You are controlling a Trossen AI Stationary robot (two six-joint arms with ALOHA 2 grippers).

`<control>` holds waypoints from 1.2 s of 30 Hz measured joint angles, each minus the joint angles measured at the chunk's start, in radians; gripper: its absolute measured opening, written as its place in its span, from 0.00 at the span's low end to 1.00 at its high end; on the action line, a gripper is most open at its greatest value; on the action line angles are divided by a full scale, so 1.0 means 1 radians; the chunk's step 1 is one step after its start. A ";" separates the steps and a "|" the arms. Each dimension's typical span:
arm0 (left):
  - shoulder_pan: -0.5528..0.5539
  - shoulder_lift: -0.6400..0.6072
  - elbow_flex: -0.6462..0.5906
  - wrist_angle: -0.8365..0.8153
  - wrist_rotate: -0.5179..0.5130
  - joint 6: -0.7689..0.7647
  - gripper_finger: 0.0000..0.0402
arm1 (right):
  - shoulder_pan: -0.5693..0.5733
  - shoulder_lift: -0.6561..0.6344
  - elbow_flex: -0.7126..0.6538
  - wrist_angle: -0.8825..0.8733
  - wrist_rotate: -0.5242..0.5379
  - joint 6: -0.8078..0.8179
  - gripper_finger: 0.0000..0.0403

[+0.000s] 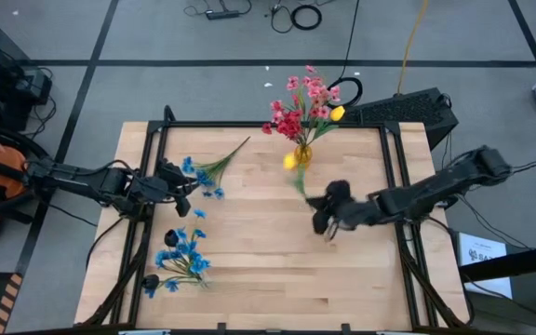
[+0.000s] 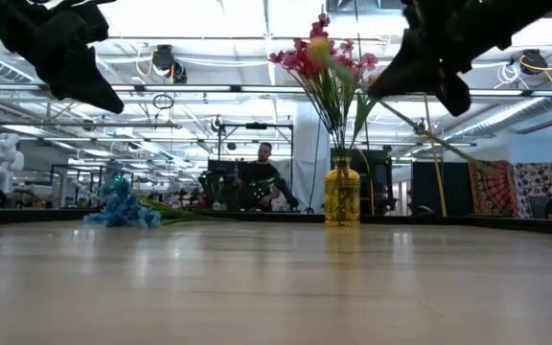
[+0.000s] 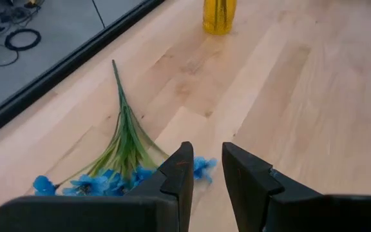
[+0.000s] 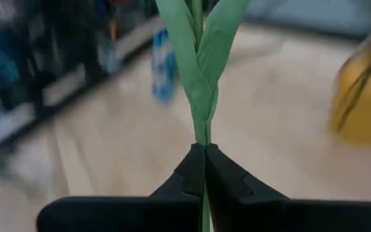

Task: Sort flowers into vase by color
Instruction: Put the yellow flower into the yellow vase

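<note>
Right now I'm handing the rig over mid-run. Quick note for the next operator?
Right claw: shut on the stem of a yellow-headed flower, lifted beside the yellow vase, not in yet.
Left claw: open, empty, hovering over a blue sprig at the table's left.
Done: pink and red flowers plus a yellow bud stand in the vase at the far edge.
Left: finish placing the held flower. Two more blue bunches with dark heads lie loose at the near left. Only one vase is visible for them.
</note>
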 joint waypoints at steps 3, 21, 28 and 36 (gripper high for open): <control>0.000 0.004 0.000 0.054 -0.004 -0.019 0.22 | -0.056 -0.118 -0.130 0.239 0.032 -0.146 0.00; 0.033 0.047 0.000 0.214 -0.012 0.059 0.22 | -0.732 -0.200 -0.359 1.118 -0.622 -0.612 0.00; 0.048 0.051 0.000 0.222 -0.004 0.057 0.22 | -0.845 -0.025 -0.294 1.236 -0.726 -0.698 0.00; 0.048 0.051 0.000 0.223 -0.003 0.057 0.22 | -0.899 0.133 -0.222 1.311 -0.832 -0.734 0.00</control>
